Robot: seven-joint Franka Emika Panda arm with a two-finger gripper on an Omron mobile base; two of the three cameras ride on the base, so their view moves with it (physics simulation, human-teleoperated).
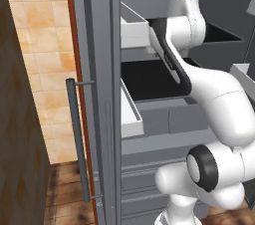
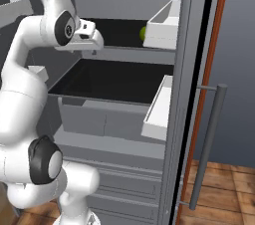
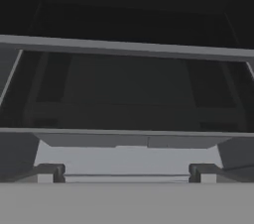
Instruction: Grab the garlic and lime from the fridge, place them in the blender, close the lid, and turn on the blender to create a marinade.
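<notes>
We are reaching into the open fridge point(image 2: 124, 55), the gripper point(image 3: 126, 172) level with its shelf fronts, fingertips spread wide with nothing between them. The lime point(image 2: 143, 33) sits on the upper black shelf point(image 2: 119, 32), at its right edge, tucked just beside the white door bin point(image 2: 162, 27). To take it cleanly we should keep the hand level with that shelf, approach from the front, and avoid knocking the bin.

Grey fridge point(image 2: 199, 30) open, black shelves, apparently the lime point(image 2: 142, 33) half-hidden behind upper white bin point(image 2: 164, 29)
</notes>
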